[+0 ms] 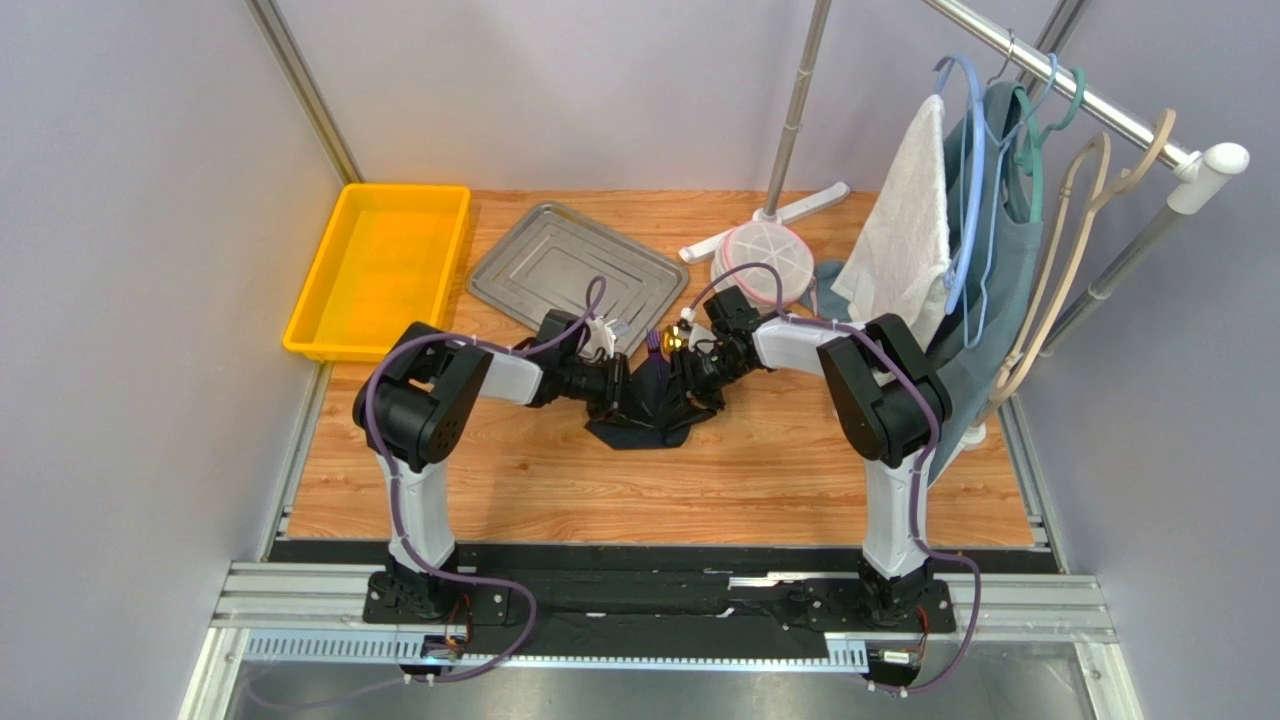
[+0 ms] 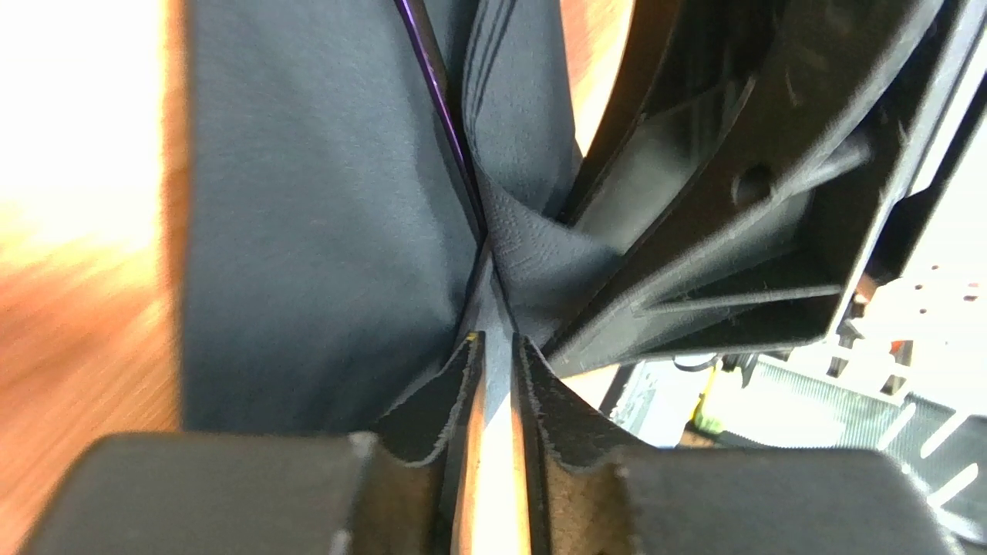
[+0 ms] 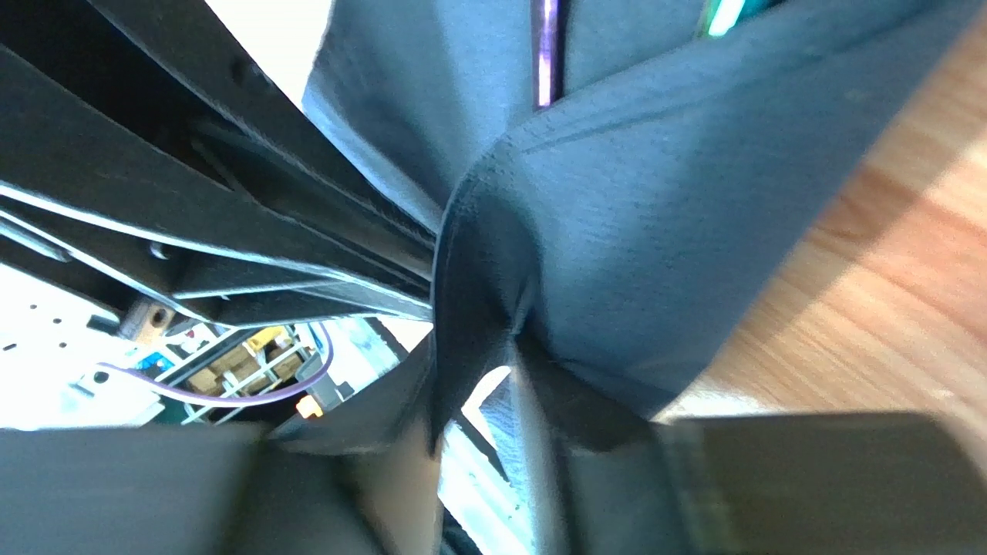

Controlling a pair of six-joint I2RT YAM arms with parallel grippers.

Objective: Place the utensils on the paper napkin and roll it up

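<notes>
Both tools meet over the middle of the counter [image 1: 721,480], nose to nose, with the black paper napkin [image 1: 646,411] bunched between them. The left tool [image 2: 495,347] is nearly closed, its jaws a thin slit apart and pinching a pleat of the napkin at their tips. The right tool [image 3: 481,393] has its jaws parted with light showing through the gap. A pointed fold of the napkin hangs into that gap, and I cannot tell whether it is gripped or merely lying there. The placing step looks done. The purple fork [image 2: 438,104] runs along a crease inside the dark sheet, and the spoon [image 1: 676,344] shows its gold bowl poking out at the far end, its greenish handle [image 3: 724,16] tucked under a fold beside the fork. The rolling looks only partly done. The napkin is gathered and folded over the cutlery in loose, uneven pleats, with a slack flap spread on the counter on the near side, so it is not a tight narrow roll. What seems left is to wrap that flap around, tighten the bundle and let it rest on the counter.
</notes>
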